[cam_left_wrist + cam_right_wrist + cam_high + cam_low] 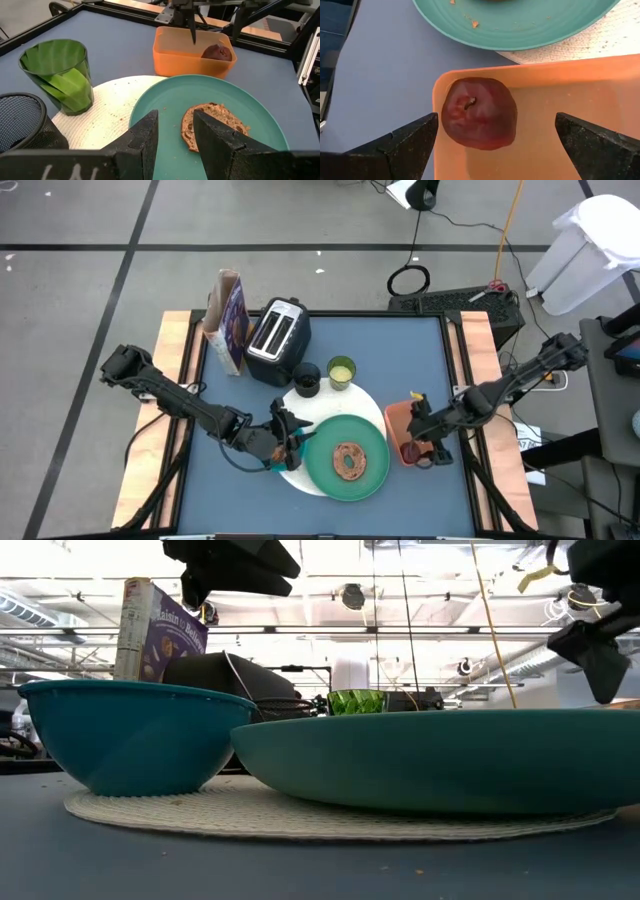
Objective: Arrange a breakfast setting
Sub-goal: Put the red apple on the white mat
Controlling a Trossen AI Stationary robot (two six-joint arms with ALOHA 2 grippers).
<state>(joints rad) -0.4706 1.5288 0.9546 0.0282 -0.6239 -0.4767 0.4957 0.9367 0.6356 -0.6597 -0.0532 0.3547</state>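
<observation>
Step in hand: the right pincer (495, 145) hangs over the orange tray (400, 420) near the desk's right edge, its fingers spread wide on either side of the small red fruit (479, 112), which lies in a corner of the tray. Nothing is gripped yet.
Next move: judging by this, a short drop so the fingers straddle the fruit, a gentle squeeze, then a lift clear of the tray wall, which stands close against the fruit on one side.
Left arm: the left pincer (175, 137) waits at the left side of the large green plate (345, 458), fingers a narrow gap apart and holding nothing, by the small teal bowl (130, 730).
Setting so far: a round of toasted bread (212, 125) lies on the green plate; the plate rests on the white round plate (107, 112), a woven-looking disc; the black cup (306, 378) and yellow-green cup (341, 370) stand at its far edge.
Surface: a blue desk (400, 345) with wooden side rails; toaster (278, 338) and cereal box (230, 320) at the far left.
Room: grey floor with cables, a bright ceiling of beams and lamps.
</observation>
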